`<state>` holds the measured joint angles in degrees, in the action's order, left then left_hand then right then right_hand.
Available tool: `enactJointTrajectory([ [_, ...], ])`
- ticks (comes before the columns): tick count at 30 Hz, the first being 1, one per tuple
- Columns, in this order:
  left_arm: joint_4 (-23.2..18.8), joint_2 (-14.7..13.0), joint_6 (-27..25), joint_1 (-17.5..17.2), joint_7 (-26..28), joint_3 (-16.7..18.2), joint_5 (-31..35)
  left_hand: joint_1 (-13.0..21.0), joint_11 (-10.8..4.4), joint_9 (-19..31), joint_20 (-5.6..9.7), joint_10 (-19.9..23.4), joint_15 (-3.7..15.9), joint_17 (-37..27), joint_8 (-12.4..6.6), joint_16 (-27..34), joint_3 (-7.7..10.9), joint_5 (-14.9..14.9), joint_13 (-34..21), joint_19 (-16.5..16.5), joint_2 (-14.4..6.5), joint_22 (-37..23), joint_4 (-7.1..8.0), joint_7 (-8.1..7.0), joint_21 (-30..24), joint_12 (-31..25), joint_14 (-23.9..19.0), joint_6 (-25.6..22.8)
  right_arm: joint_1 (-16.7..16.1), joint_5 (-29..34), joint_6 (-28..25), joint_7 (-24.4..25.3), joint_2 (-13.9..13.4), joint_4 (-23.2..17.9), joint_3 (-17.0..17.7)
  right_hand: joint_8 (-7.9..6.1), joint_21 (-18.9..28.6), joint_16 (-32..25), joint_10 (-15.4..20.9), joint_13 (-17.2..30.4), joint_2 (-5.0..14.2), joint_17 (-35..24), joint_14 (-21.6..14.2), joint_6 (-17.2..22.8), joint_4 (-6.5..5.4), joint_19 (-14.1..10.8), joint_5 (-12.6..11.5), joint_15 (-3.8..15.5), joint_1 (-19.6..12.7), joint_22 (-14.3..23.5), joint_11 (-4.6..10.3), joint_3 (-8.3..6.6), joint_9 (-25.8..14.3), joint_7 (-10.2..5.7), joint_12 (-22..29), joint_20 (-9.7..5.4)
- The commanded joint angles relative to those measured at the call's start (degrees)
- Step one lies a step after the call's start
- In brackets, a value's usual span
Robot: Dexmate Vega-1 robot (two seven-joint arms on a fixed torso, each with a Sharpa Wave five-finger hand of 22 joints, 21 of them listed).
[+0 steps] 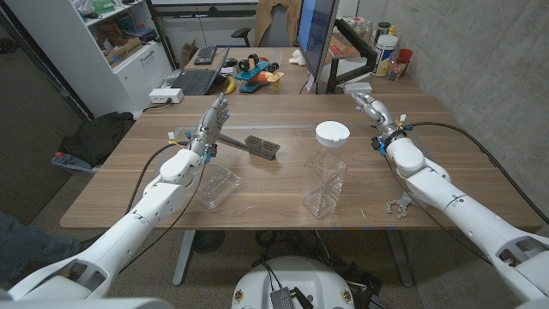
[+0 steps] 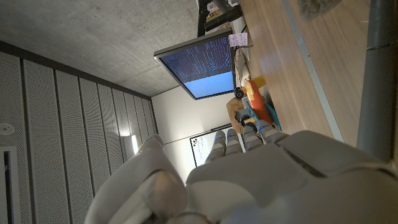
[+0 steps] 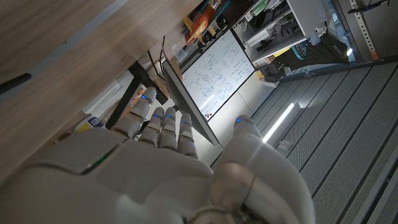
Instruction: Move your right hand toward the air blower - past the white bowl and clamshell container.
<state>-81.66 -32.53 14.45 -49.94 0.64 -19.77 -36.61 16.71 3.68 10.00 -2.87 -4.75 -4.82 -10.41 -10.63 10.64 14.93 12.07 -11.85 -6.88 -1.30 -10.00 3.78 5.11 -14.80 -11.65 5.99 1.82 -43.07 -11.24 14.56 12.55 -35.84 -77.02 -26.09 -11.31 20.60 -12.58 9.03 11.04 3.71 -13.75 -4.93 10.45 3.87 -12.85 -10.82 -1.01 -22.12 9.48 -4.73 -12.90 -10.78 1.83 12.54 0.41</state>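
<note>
Head view: right hand (image 1: 374,110) pointing away over far-right tabletop (image 1: 283,210), fingers straight, slightly apart, holding nothing. White bowl (image 1: 332,132) sitting atop clear container (image 1: 325,184). Air blower: can't tell where. Probably handling light and squashy; taking bulb likely best.

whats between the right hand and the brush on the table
The white bowl sits between the right hand and the brush, seen in the head view.

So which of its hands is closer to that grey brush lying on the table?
Left. The left hand is raised right beside the brush, by its handle end. The right hand is far across the table, beyond the white bowl.
</note>
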Motion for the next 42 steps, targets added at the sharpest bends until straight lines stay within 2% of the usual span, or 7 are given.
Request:
enactJointTrajectory([
  [1, -0.5, -0.1, 0.0, -0.7, 0.4, 0.1, 0.0, 0.2, -0.17, 0.2, -0.34, 0.1, 0.02, -0.1, -0.4, 0.3, 0.09, -0.2, 0.0, 0.0, -0.5, -0.1, -0.34, 0.03, 0.2, -0.4, -0.3, -0.5, 0.4, 3.6, -1.7, 1.9, -1.1, -0.8, -0.7, -0.4, -0.3, -0.2, 0.2, 0.3, -0.2, 0.1, 0.0, 0.1, 0.11, -0.1, -0.4, -0.12, 0.5, 0.1, -0.04, 0.29, -0.2, -1.15, 0.2, 0.6],
  [10, -1.2, -0.4, 0.3, -1.0, 0.5, 0.3, 0.2, 0.2, -0.16, 0.2, -0.36, 0.1, 0.08, -0.1, -0.39, 0.3, 0.04, -0.2, 0.0, 0.0, -0.6, -0.1, -0.4, 0.03, 0.4, -0.4, -0.3, -0.6, 0.8, 6.0, -3.2, 3.0, -1.6, -1.4, -1.4, -0.37, -1.0, 0.2, 0.2, 0.3, -0.14, 0.3, 0.5, 0.2, 0.23, 0.3, -0.5, -0.03, 0.6, 0.1, 0.52, 0.26, -0.2, -1.96, 0.1, 0.8],
  [16, -1.0, -0.3, 0.3, -0.8, 0.3, 0.1, 0.2, 0.2, -0.16, 0.2, -0.37, 0.1, 0.11, -0.1, -0.39, 0.3, 0.01, -0.2, 0.1, 0.0, -0.6, -0.1, -0.45, 0.01, 0.5, -0.4, -0.3, -0.7, 1.1, 7.2, -4.3, 3.3, -1.9, -1.8, -1.7, -0.34, -1.5, 0.4, 0.1, 0.4, -0.17, 0.5, 0.8, 0.3, 0.47, 0.6, -0.6, -0.11, 0.4, 0.1, 1.28, 0.23, -0.2, -3.05, 0.0, 1.07],
  [19, -0.5, 0.1, 0.4, -0.6, -0.2, 0.1, -0.3, 0.2, -0.16, 0.2, -0.46, 0.2, 0.11, -0.1, -0.41, 0.3, -0.01, -0.3, 0.1, 0.0, -0.6, -0.1, -0.48, 0.07, 0.6, -0.4, -0.3, -0.8, 1.2, 7.8, -4.7, 3.6, -2.2, -2.0, -1.8, -0.59, -2.0, 0.3, 0.8, 0.4, -0.18, 0.8, 0.4, 1.1, 0.79, 0.1, -0.8, 0.06, 0.3, 0.1, 3.09, 0.17, -0.3, -4.43, 0.1, 1.53],
  [21, -0.3, 0.2, 0.4, -0.5, -0.3, 0.0, -0.3, 0.2, 0.07, 0.2, -0.26, 0.3, -0.08, -0.1, -0.44, 0.4, -0.02, -0.3, 0.1, 0.1, -0.6, -0.1, -0.5, 0.19, 0.6, -0.5, -0.4, -0.9, 1.3, 8.4, -5.3, 3.9, -2.4, -2.3, -1.9, -0.73, -2.2, 0.3, 0.9, 0.4, -0.19, 0.9, 0.3, 1.6, 0.94, 0.1, -0.8, 0.02, 0.2, 0.1, 3.66, 0.14, -0.3, -5.22, 0.0, 1.68],
  [34, -1.0, -0.5, 0.2, -0.7, -0.2, 0.2, -0.1, 0.1, 0.09, 0.2, -0.26, 0.3, -0.13, -0.1, -0.47, 0.3, -0.06, -0.3, 0.2, 0.1, -0.7, -0.1, -0.58, 0.31, 0.8, -0.5, -0.5, -1.2, 1.0, 11.6, -8.9, 5.4, -4.0, -4.8, -2.3, -0.99, -3.3, 0.6, 1.0, 0.5, -0.23, 1.2, 0.9, 2.9, 1.37, 0.8, -1.0, -0.42, -0.1, 0.2, 4.34, 0.1, -0.3, -7.49, -0.2, 3.04],
  [42, -1.2, -0.5, 0.2, -0.9, -0.4, 0.4, -0.5, 0.1, 0.5, 0.2, -0.26, 0.5, -0.32, -0.1, -0.49, 0.4, -0.1, -0.3, 0.3, 0.2, -0.7, -0.2, -0.64, 0.4, 0.9, -0.5, -0.7, -1.4, 0.9, 13.2, -11.3, 6.0, -4.8, -6.0, -2.6, -0.78, -3.9, 0.6, 0.3, 0.5, -0.2, 1.2, 1.0, 2.7, 1.34, 1.4, -1.0, -0.83, 0.2, 0.2, 4.74, 0.19, -0.3, -7.52, -0.5, 3.59],
])
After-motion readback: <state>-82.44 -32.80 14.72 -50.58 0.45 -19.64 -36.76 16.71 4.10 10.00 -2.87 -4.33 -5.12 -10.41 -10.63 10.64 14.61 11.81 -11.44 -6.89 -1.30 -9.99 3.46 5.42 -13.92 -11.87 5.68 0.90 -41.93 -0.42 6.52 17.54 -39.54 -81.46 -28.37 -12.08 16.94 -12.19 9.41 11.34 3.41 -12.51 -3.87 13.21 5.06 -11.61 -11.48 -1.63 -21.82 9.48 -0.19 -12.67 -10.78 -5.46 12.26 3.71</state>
